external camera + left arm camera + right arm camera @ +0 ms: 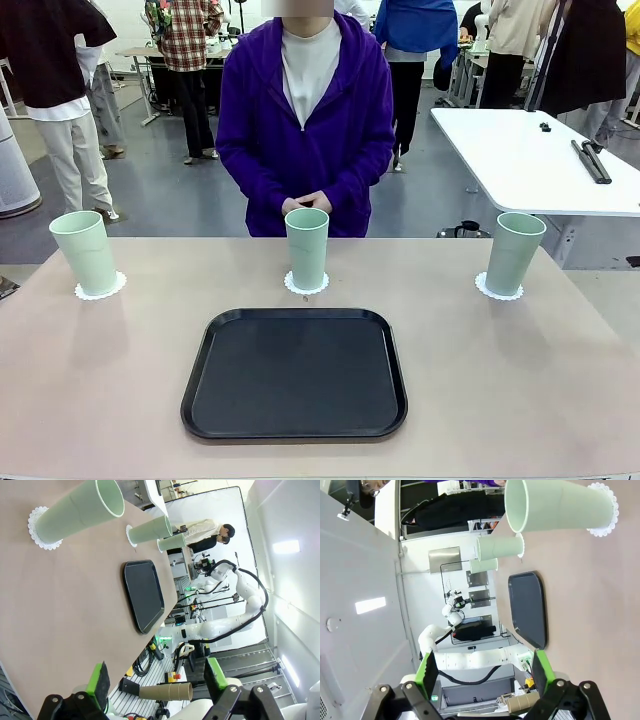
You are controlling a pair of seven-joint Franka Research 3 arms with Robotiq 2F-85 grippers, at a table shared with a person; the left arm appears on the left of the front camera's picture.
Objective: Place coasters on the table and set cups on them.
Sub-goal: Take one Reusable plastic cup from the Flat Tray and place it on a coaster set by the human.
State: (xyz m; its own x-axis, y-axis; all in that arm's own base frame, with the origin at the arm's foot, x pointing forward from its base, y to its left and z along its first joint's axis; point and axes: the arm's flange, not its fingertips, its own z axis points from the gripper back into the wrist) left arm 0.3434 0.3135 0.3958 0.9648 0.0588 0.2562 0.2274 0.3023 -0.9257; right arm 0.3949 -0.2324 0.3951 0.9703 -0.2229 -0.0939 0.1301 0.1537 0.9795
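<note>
Black tray (294, 374) lies nearest on the beige-pink counter (520, 370), and beyond it three mint-green cups (307, 248) each stand upright on a white scalloped coaster (306, 285), spread left, middle and right. Left claw (157, 681) and right claw (485, 674) both gape wide, holding nothing.

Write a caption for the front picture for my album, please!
Three cups stand on coasters behind a black tray.

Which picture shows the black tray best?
The front view shows the black tray best: you see it whole, all four rounded corners, lying bare on the table in front of the middle cup. Both wrist views show the tray sideways and squashed thin, farther off, beyond the open jaws.
</note>
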